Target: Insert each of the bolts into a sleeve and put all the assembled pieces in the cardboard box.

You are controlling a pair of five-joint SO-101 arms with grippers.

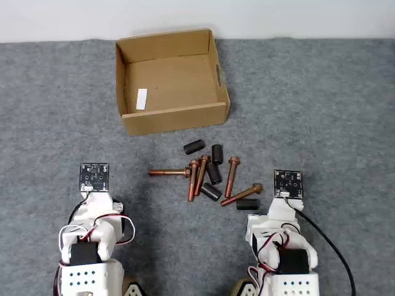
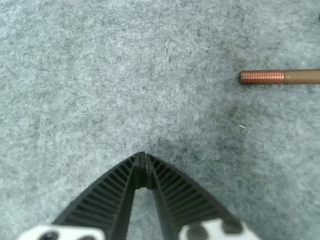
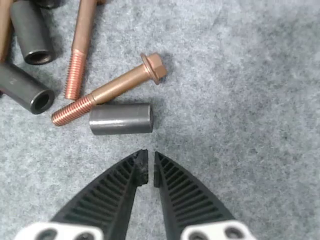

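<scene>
High view of a grey felt worktop (image 1: 333, 105): five copper-coloured hex-head bolts (image 1: 201, 174) and five short black metal sleeves (image 1: 213, 173) lie heaped between the arms, near the open brown cardboard box (image 1: 176, 119), with the fingers of the left gripper (image 2: 145, 170) and right gripper (image 3: 150, 167) pressed together; nudging this crowded heap could send pieces rolling.

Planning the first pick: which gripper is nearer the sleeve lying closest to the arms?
Right. The right gripper sits just short of the sleeve; the left gripper is far off to its side, near another bolt.
</scene>
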